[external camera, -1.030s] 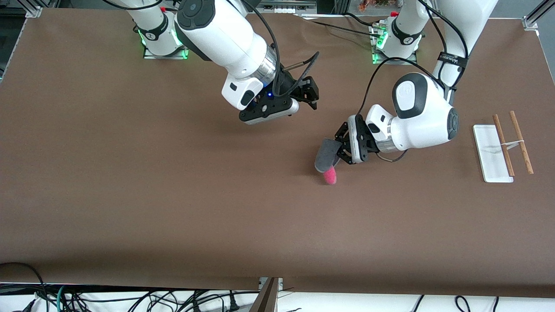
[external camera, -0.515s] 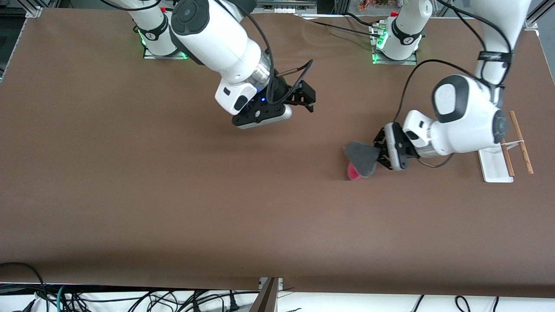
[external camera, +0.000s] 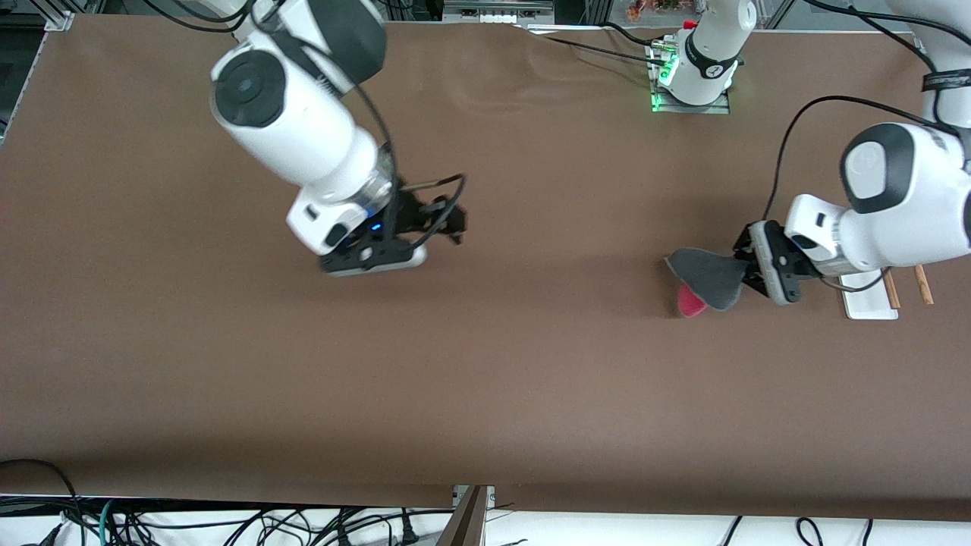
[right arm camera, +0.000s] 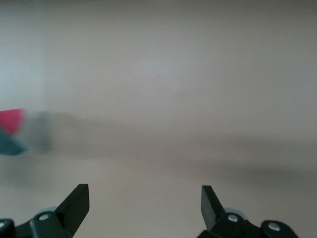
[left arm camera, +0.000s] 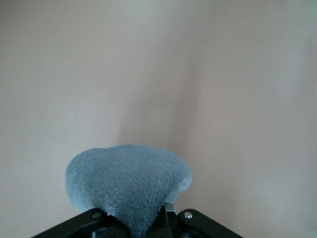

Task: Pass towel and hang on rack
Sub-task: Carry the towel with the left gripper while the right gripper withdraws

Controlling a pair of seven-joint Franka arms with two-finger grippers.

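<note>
The towel is a dark grey cloth with a pink-red underside that shows below it. My left gripper is shut on the towel and holds it in the air over the table, close to the rack. In the left wrist view the towel bulges out from between the jaws. The rack stands at the left arm's end of the table, mostly hidden by the left arm; part of its white base and the ends of its brown rods show. My right gripper is open and empty over the middle of the table; it also shows in the right wrist view.
The brown table stretches bare nearer to the front camera. The arm bases stand along the edge farthest from the front camera. Cables lie below the table's front edge.
My left gripper has carried the towel toward the left arm's end of the table, up to the rack. My right gripper has drawn back toward the right arm's end, open and empty.
</note>
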